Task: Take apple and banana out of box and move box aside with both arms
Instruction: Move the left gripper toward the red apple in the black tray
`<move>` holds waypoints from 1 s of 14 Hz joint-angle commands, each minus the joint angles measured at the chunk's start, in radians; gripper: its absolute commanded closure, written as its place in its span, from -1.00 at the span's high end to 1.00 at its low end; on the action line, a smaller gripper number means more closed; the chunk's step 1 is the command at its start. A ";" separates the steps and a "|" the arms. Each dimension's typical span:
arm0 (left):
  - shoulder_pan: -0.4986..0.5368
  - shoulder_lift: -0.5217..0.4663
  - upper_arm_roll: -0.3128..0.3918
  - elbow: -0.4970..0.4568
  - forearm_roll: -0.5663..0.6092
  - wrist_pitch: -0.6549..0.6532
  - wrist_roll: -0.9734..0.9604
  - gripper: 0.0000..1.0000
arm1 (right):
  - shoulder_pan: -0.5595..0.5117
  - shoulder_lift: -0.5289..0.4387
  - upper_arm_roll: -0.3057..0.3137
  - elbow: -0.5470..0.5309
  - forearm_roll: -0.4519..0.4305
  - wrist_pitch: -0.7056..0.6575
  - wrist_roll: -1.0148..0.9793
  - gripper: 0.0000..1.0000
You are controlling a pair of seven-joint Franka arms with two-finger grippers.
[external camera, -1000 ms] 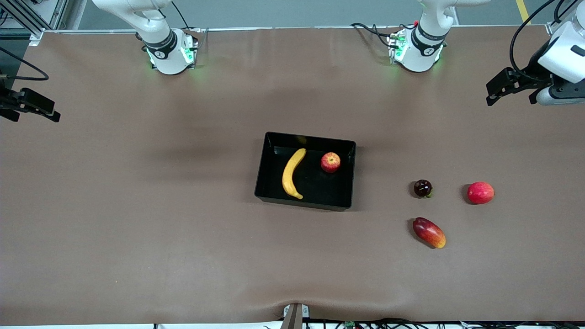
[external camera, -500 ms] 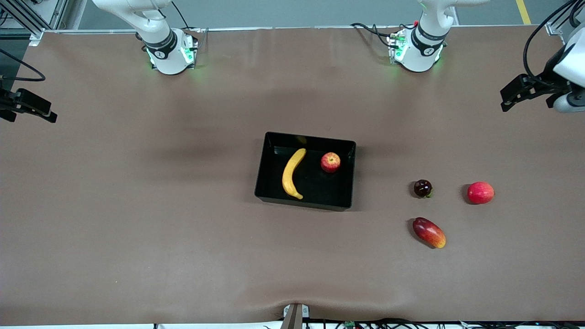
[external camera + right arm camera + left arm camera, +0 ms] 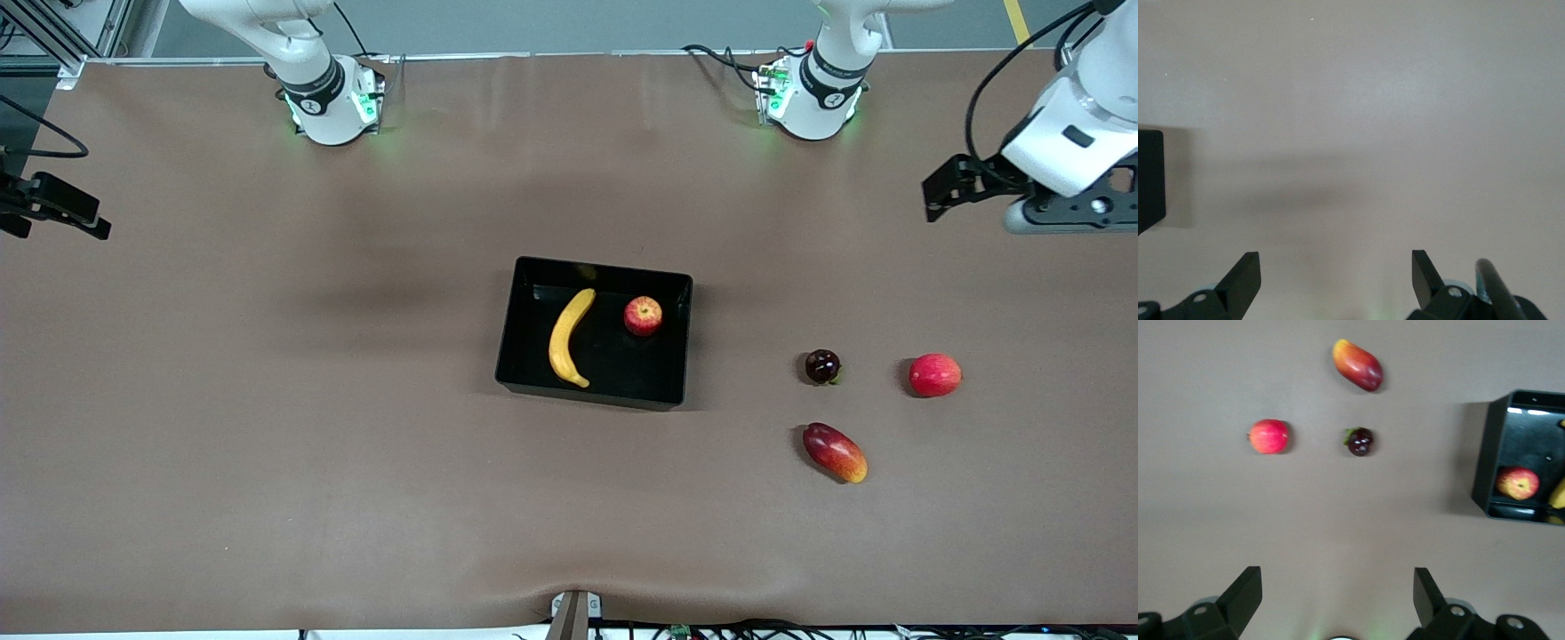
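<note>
The banana [image 3: 569,338] and apple [image 3: 643,316] lie in the box [image 3: 680,356] mid-surface, unmoved. The left hand [image 3: 1338,597], fingers spread and empty, has swung inward over the surface's left-arm end (mango [image 3: 834,452] untouched). The right hand [image 3: 1336,279], also spread, waits at the other end.
</note>
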 commanded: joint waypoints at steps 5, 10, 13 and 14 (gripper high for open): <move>-0.025 0.154 -0.182 -0.094 -0.009 0.289 -0.287 1.00 | -0.030 0.014 0.011 0.016 -0.017 -0.005 -0.009 1.00; -0.126 0.309 -0.255 -0.093 0.095 0.405 -0.599 1.00 | -0.032 0.017 0.011 0.016 -0.017 -0.004 -0.009 1.00; -0.190 0.395 -0.258 -0.067 0.172 0.453 -0.723 1.00 | -0.032 0.017 0.011 0.016 -0.017 -0.004 -0.009 1.00; -0.216 0.423 -0.256 -0.055 0.174 0.462 -0.745 1.00 | -0.032 0.017 0.013 0.016 -0.019 -0.004 -0.009 1.00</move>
